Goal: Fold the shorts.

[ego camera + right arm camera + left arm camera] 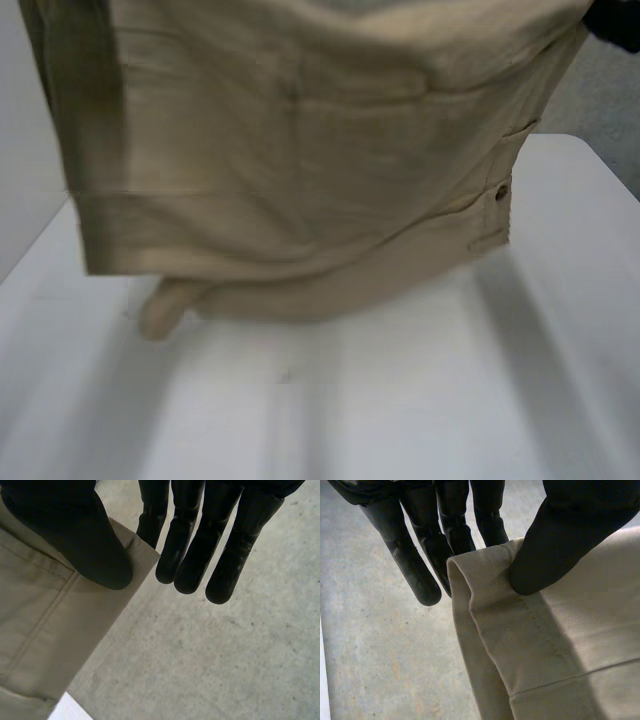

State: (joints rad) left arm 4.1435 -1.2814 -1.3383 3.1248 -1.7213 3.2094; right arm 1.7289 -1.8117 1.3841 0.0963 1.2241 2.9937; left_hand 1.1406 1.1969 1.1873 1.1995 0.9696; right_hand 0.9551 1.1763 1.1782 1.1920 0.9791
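Over the white table (400, 400): beige twill cotton shorts (300, 150) hang in the air, spread wide and close to the head camera, covering most of its upper half.
Shorts, lower edge: a stitched hem band runs across the left side. A small loop of cloth (165, 310) droops lowest, just above the tabletop; I cannot tell whether it touches.
Shorts, right side: a small dark round button (501, 191) sits by a pocket seam near the cloth's right edge.
Left hand (570, 535): clamped on one corner of the shorts. The thumb presses the outer face of the hemmed corner, beside a line of stitching, and the straight fingers (415, 575) stand behind and beside the folded edge, so the cloth is pinched between them.
Right hand (75, 535): clamped on another corner of the shorts. The thumb lies flat over the cloth just inside the corner tip, and the nearest finger (150, 527) stands behind that tip. The other fingers are straight, side by side, just past the cloth's edge.
Cloth in the hands: taut and smooth under each thumb, with a seam running away from the right thumb.
Grey speckled floor (200, 655): shows beyond both hands in the wrist views, with a white corner of the table below the right hand's cloth.
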